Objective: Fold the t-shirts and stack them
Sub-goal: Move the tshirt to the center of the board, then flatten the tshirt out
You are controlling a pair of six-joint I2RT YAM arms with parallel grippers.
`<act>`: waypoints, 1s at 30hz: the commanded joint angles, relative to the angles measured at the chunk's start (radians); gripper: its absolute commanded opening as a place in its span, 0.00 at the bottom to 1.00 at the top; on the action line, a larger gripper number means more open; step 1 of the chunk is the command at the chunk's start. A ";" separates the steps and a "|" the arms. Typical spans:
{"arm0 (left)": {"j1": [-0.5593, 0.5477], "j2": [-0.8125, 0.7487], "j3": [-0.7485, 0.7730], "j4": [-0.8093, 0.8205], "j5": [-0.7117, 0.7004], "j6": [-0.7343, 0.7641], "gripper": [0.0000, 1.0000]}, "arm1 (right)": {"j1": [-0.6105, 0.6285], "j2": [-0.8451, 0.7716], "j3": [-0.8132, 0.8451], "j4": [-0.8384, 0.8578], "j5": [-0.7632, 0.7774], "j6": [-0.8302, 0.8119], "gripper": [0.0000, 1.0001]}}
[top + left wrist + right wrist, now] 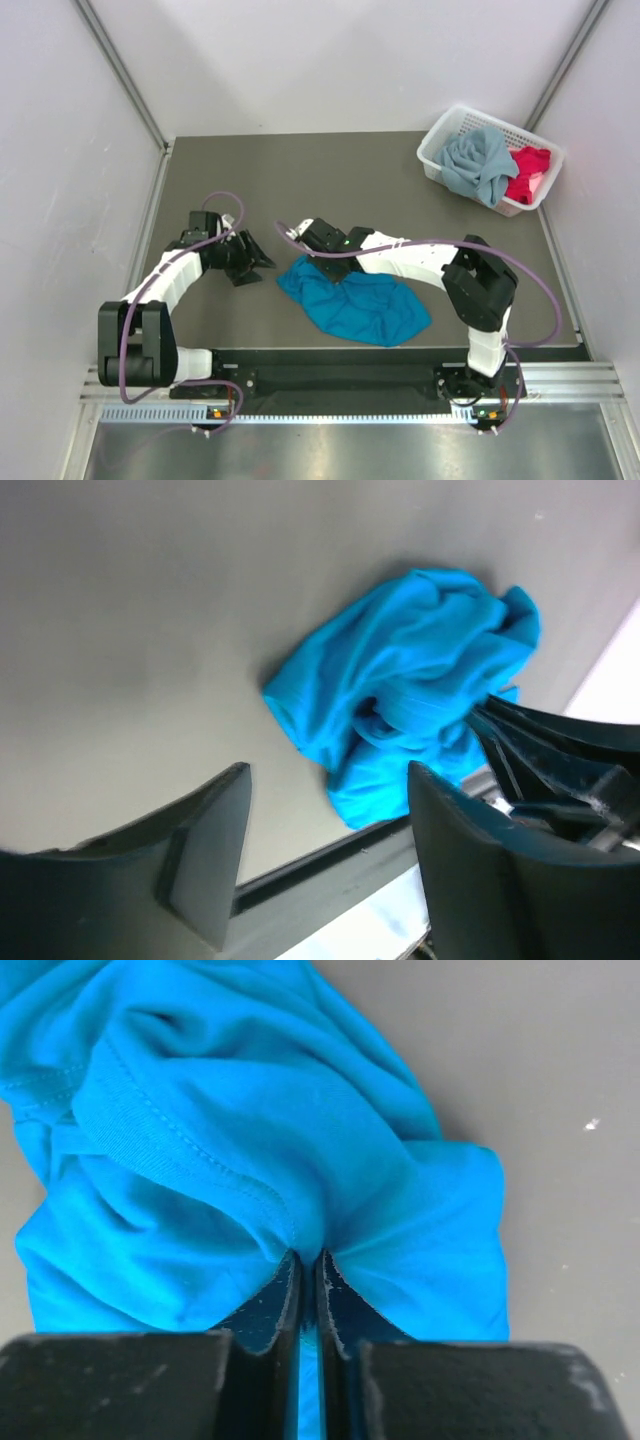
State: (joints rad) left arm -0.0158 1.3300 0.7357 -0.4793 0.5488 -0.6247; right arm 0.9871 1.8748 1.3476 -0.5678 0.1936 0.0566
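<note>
The left pincer (243, 260) hovers low over the table (200, 170), its jaws standing wide apart with nothing between them, just to the left of the bright teal-blue t-shirt (355, 302). That shirt lies crumpled in a heap on the near middle of the table, not yet spread. The right pincer (308, 1260) is closed tight on a ridge of its cloth close to a stitched hem. The step in hand looks like opening the shirt out flat before any fold. To do it well, the left pincer should probably take a hem or a corner on the heap's near-left edge, not a loose inner wrinkle, so both arms can draw the cloth apart evenly. At the far right, the dusty grey-blue t-shirt (478, 165) and the red-pink t-shirt (530, 172) wait in the white basket (437, 142).
</note>
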 commanded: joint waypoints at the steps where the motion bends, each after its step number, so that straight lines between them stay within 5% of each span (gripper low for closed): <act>1: 0.002 -0.043 -0.009 0.048 0.085 0.020 0.71 | -0.004 -0.075 0.016 0.011 0.073 0.028 0.00; 4: -0.050 -0.067 0.025 0.051 0.054 0.069 0.83 | -0.011 -0.141 0.012 -0.017 0.096 0.055 0.00; 8: -0.257 -0.037 0.125 -0.018 -0.131 0.137 0.88 | -0.033 -0.245 0.008 -0.058 0.098 0.126 0.00; 11: -0.314 -0.023 0.159 -0.015 -0.174 0.154 0.88 | -0.057 -0.318 0.022 -0.092 0.092 0.153 0.00; 22: -0.363 -0.074 0.152 0.085 -0.122 0.302 0.93 | -0.142 -0.542 -0.022 -0.132 -0.008 0.216 0.00; 30: -0.522 0.035 0.200 0.174 0.017 0.339 0.93 | -0.163 -0.637 -0.044 -0.164 -0.033 0.276 0.00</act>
State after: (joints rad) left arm -0.4805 1.3418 0.8928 -0.3988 0.4866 -0.3283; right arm 0.8406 1.2888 1.3010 -0.7288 0.1738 0.2932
